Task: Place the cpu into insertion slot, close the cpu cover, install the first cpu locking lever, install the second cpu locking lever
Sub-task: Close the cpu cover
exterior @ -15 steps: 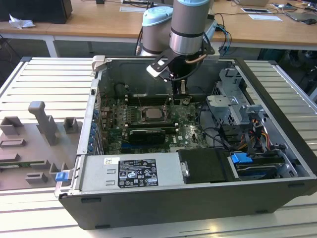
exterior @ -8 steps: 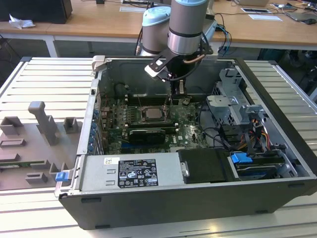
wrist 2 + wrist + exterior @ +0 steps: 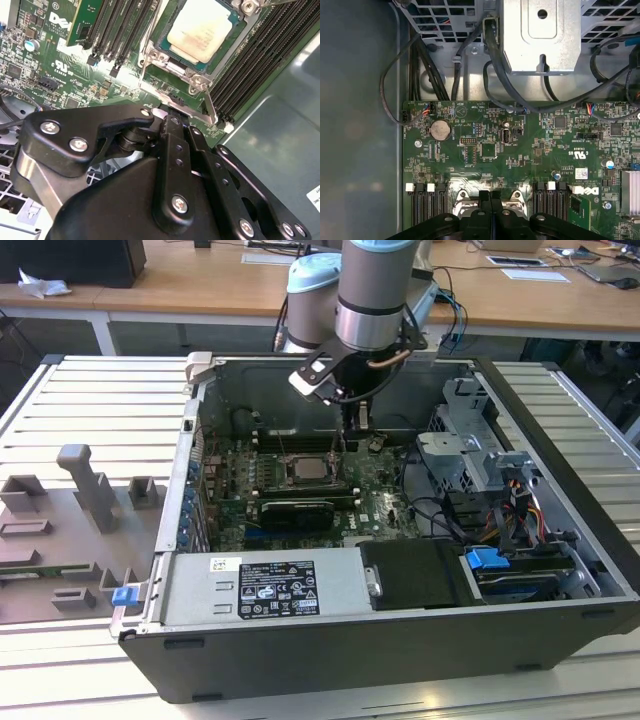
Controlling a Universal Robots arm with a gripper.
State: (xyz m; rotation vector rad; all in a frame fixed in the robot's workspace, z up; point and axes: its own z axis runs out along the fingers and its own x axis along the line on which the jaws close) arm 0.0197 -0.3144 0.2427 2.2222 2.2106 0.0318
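The cpu [image 3: 202, 27] lies pale silver-beige in the insertion slot [image 3: 305, 472] on the green board. The cpu cover [image 3: 177, 65], a silvery frame, stands raised at the socket's side. A thin metal locking lever [image 3: 209, 102] runs from the socket's corner toward my gripper [image 3: 172, 117]. In the exterior view my gripper [image 3: 350, 435] hangs just above the board at the socket's far right corner. In the first wrist view the two black fingers [image 3: 484, 197] press together with nothing visible between them, at the socket's edge [image 3: 465, 200]. Whether they touch the lever I cannot tell.
Black memory slots [image 3: 260, 55] flank the socket. A silver drive cage [image 3: 470, 440] and bundled cables [image 3: 470, 60] fill the case at the exterior view's right. The power supply [image 3: 270, 585] lies along the front. A grey fixture [image 3: 85, 490] stands on the table at the exterior view's left.
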